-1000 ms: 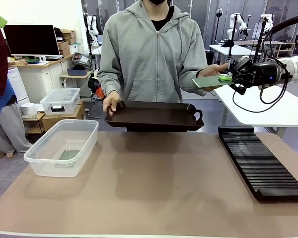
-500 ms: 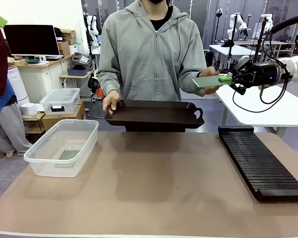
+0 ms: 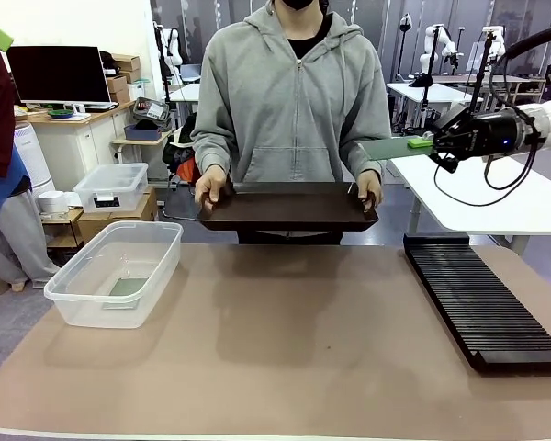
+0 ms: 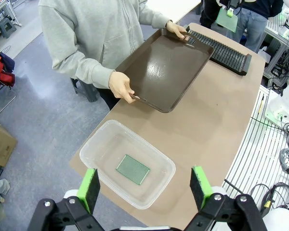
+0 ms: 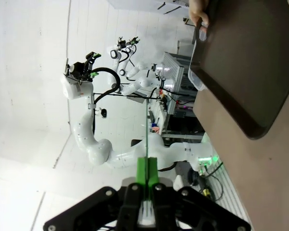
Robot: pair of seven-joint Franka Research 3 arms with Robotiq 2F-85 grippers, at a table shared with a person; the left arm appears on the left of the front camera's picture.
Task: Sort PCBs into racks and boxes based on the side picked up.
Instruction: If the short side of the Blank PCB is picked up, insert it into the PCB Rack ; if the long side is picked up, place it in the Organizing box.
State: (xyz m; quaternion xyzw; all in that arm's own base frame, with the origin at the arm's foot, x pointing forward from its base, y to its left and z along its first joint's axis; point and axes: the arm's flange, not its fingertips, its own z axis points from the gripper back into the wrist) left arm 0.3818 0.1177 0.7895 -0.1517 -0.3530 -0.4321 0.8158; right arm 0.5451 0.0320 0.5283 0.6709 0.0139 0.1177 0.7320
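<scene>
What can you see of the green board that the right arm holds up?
The thin flat green rectangular circuit board is held in the air, roughly level, pinched at one end between the right arm's green-padded fingers. Its free end points towards the person. Nothing else seems to touch it.

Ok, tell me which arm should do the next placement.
Right. The right jaws are shut on a PCB near the rack; the left jaws hang open, empty, above the tub.
</scene>
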